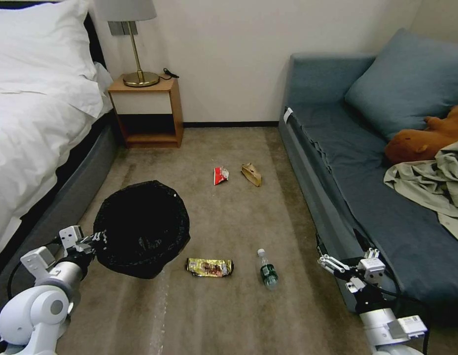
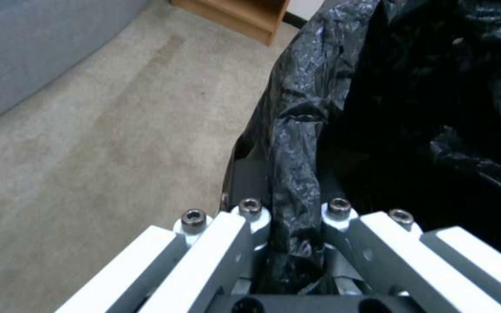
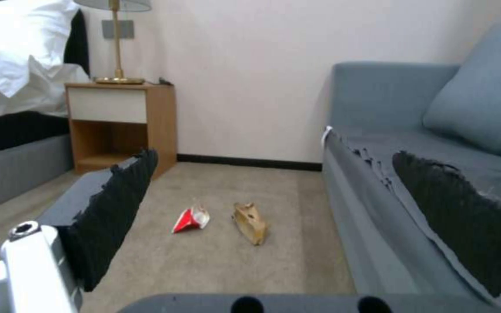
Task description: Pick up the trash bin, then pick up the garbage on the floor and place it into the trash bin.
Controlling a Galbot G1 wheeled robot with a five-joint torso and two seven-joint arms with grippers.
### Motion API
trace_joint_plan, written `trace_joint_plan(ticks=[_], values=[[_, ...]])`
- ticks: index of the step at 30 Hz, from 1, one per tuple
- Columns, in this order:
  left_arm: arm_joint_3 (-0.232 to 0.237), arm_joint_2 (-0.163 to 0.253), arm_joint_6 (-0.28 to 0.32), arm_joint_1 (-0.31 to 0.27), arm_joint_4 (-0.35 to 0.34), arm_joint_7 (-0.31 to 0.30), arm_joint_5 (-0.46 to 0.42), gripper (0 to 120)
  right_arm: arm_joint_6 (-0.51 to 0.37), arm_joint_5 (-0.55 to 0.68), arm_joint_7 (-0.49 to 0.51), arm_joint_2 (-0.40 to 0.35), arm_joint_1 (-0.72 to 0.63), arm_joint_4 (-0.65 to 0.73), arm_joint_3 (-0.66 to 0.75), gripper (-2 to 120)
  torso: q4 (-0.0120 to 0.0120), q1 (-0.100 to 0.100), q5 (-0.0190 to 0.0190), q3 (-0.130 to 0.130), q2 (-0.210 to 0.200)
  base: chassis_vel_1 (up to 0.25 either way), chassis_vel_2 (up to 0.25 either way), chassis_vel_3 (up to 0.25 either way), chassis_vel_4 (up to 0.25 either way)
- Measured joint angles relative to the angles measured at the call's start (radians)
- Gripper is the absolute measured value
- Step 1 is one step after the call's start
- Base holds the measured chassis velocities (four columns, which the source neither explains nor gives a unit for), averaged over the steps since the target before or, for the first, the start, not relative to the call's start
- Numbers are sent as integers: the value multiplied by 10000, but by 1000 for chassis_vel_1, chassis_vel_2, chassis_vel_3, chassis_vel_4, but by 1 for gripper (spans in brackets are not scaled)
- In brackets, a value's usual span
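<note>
Even indoor light, soft shadows, wrist views blurry.

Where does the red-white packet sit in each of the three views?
Head view: red-white packet on the carpet, centre, left of the brown paper bag.
Left wrist view: not in it.
Right wrist view: packet between the open right tool's pads, again beside the bag.
Shared landmark: the wooden nightstand.

— Can any writing be read?
— None. The bottle [image 1: 268,269] bears a green label and the gold wrapper [image 1: 209,267] some print, but no word on either is legible.
— And the red-white packet [image 1: 220,175]?
— Likewise unreadable.
</note>
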Motion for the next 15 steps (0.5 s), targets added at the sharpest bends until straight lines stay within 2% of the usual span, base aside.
trace_joint_plan(ticks=[6, 11, 15], values=[[8, -1, -1, -24, 30, -8, -3, 4, 211, -30, 45, -41, 40, -130, -68, 100, 1, 1, 1, 1, 0, -101, 93, 101, -105], [22, 37, -1, -106, 126, -13, -5, 4, 193, -37, 122, -148, 139, -198, -180, 100, 0, 1, 0, 0, 0, -14, 24, 10, -6], [185, 306, 2, -280, 333, -14, 58, 4, 5, 129, 441, -609, 371, -267, -509, 100, -1, 0, 0, 0, 0, 0, 0, 0, 0]])
